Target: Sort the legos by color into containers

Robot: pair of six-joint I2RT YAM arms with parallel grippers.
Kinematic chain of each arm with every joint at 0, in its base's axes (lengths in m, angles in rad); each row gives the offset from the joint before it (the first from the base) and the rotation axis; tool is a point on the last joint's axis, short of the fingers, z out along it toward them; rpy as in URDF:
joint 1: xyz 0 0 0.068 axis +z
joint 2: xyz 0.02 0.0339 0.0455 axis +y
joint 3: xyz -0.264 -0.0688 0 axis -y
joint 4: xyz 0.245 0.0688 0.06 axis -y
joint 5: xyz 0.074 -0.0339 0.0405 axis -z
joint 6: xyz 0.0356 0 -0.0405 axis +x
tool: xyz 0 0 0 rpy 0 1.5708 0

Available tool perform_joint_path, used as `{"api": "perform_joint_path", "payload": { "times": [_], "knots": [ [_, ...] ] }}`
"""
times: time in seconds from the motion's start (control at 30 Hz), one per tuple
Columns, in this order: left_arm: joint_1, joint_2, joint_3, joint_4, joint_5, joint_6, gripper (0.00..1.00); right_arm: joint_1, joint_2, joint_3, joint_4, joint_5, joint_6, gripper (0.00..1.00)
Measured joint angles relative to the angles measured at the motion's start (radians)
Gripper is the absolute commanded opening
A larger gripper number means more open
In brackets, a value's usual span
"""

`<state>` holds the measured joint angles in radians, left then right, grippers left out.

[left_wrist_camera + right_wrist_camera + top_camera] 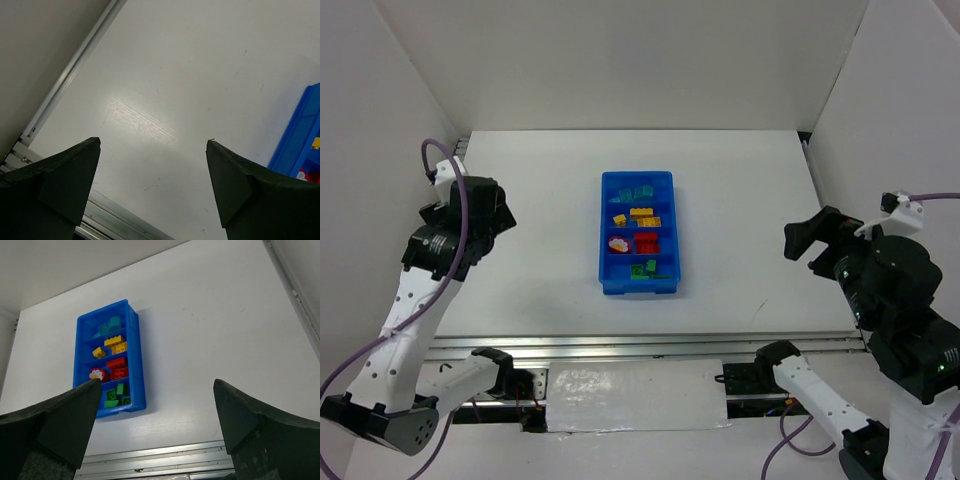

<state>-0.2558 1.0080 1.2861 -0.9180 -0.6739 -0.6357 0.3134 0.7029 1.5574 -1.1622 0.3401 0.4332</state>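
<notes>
A bright blue tray (605, 240) stands mid-table with four compartments in a row. From far to near they hold teal bricks (640, 193), yellow bricks (642, 215), red bricks (646, 241) and green bricks (644, 268). The right wrist view shows the tray (136, 365) with the same order: teal (109, 327), yellow (114, 344), red (116, 368), green (116, 394). My left gripper (500, 215) is open and empty, raised left of the tray; its own view (152, 142) shows bare table and the tray's corner (300, 145). My right gripper (807, 243) is open and empty, raised far right, as its own view (157, 382) shows.
White walls enclose the table on the left, back and right. A metal rail (640, 345) runs along the near edge. A red piece with a white flower (618, 243) lies in the red compartment.
</notes>
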Motion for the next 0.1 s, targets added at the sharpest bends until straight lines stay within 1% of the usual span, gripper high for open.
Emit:
{"api": "perform_joint_path", "payload": {
  "times": [0.1],
  "knots": [
    [0.0,0.007,-0.004,-0.015,-0.022,-0.001,1.0,0.0,-0.014,0.005,-0.003,0.017,0.004,1.0]
  ]
}}
